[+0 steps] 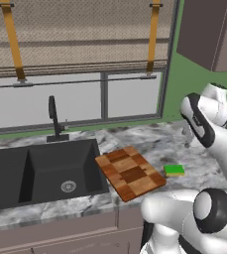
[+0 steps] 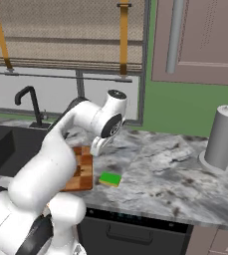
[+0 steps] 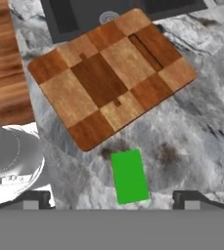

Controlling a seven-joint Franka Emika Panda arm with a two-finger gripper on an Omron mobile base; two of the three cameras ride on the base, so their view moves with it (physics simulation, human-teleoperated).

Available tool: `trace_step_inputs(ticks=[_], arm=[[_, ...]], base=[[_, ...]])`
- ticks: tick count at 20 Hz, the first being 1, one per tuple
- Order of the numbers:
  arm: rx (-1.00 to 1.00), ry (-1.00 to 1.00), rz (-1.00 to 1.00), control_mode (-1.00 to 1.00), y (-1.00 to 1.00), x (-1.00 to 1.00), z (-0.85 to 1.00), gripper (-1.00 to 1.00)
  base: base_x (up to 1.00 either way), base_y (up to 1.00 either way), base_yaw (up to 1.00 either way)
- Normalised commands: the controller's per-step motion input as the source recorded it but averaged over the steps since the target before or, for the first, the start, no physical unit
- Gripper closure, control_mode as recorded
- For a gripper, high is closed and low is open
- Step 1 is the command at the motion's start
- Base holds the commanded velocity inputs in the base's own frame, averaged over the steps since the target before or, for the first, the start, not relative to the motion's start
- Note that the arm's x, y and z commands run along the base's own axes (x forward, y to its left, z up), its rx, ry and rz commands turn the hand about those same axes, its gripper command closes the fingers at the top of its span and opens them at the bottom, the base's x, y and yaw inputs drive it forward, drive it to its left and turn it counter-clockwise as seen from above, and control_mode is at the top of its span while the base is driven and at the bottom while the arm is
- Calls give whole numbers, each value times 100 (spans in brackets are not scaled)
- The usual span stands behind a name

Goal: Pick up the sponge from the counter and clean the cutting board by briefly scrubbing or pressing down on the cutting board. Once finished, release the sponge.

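The green sponge [image 3: 129, 176] lies flat on the marbled counter [image 3: 201, 122], just beside the checkered cutting board [image 3: 111, 75] and apart from it. The gripper [image 3: 112, 199] hangs above the sponge, its fingertips [image 3: 35, 199] spread wide and holding nothing. Beyond the board sits the black sink basin [image 1: 40, 171].

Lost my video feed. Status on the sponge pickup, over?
Hand open above the counter, holding nothing. Sponge lies flat between the fingertips' line, beside the cutting board. Nothing in the way.
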Motion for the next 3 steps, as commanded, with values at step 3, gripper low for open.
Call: trace_step_inputs(ticks=[3], arm=[[0,-5,-14,-100,19,-52,45,-100]], base=[[0,0,0]])
